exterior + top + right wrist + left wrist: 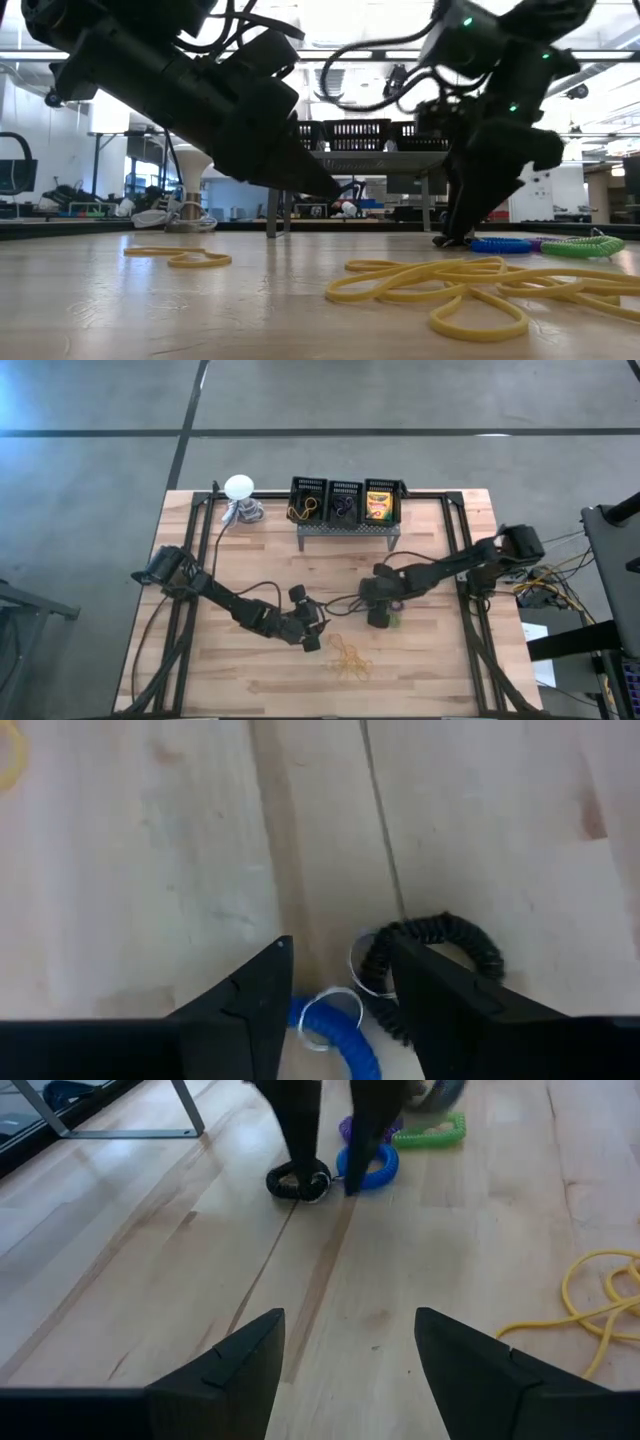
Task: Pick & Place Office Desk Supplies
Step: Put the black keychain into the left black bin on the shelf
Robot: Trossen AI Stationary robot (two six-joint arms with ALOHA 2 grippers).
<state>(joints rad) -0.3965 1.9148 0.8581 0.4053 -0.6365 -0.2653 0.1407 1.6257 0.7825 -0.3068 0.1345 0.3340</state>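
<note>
Coiled rings lie in a cluster on the wooden table: a black one point(298, 1182), a blue one point(372, 1166), a purple one point(358, 1126) and a green one point(434, 1132). My right gripper point(340, 945) points steeply down over them and is open. One of its fingers is at the black coil point(445, 952) and the other at the blue coil point(338, 1032). A tangle of yellow rubber bands point(350, 657) lies nearer the front edge. My left gripper point(348, 1320) hangs open just left of the bands point(312, 638), holding nothing. My right gripper comes from above with one fingertip point(300, 1170) at the black coil and the other point(352, 1178) at the blue coil. I cannot tell whether either fingertip touches its coil. Both coils lie flat on the table.
At the table's far edge a grey perforated stand point(345, 528) carries three black bins. They hold a yellow band point(303, 508), purple coils point(343, 506) and a crayon box point(378, 505). A white ball-shaped object point(238, 487) stands to the stand's left. One loose yellow band point(180, 258) lies apart.
</note>
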